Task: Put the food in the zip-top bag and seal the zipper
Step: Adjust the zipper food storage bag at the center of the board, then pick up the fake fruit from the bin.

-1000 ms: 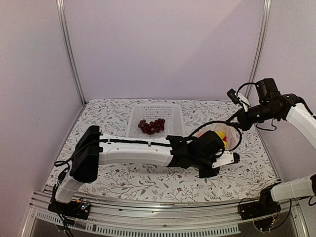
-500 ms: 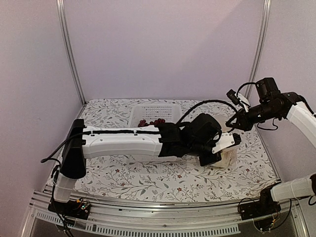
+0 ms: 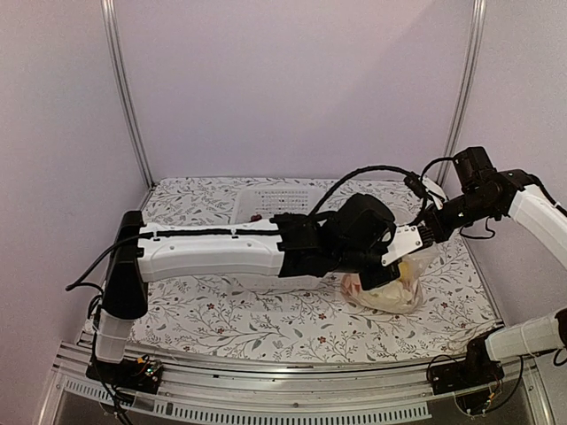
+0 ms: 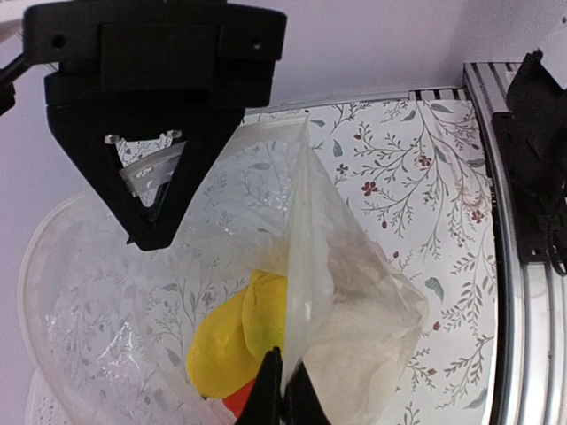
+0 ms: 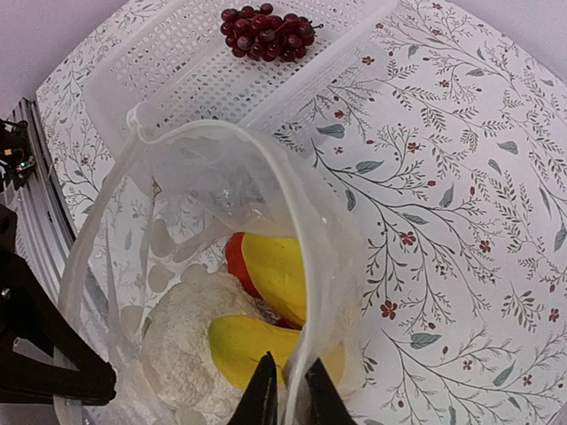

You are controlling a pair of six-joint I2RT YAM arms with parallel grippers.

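Observation:
The zip-top bag (image 3: pixel 390 292) stands on the table at the right, held up by its mouth between both grippers. My left gripper (image 4: pixel 282 390) is shut on one mouth edge. My right gripper (image 5: pixel 285 390) is shut on the opposite edge, along the zipper strip (image 5: pixel 306 230). Inside the bag lie the white cauliflower (image 5: pixel 190 341), two yellow pieces (image 5: pixel 275 266) and the red pepper (image 5: pixel 235 257). The dark grape bunch (image 5: pixel 266 22) lies in the white basket (image 5: pixel 204 71). No pumpkin shows.
The white perforated basket (image 3: pixel 275 197) stands behind my left forearm (image 3: pixel 213 252), which reaches across the table's middle. The right arm (image 3: pixel 496 199) comes in from the right edge. A metal rail (image 4: pixel 532 266) runs along the table's near edge.
My left arm has risen off the table and lifted the bag's edge. The bag now stands upright. My right gripper has stayed close to the bag's mouth.

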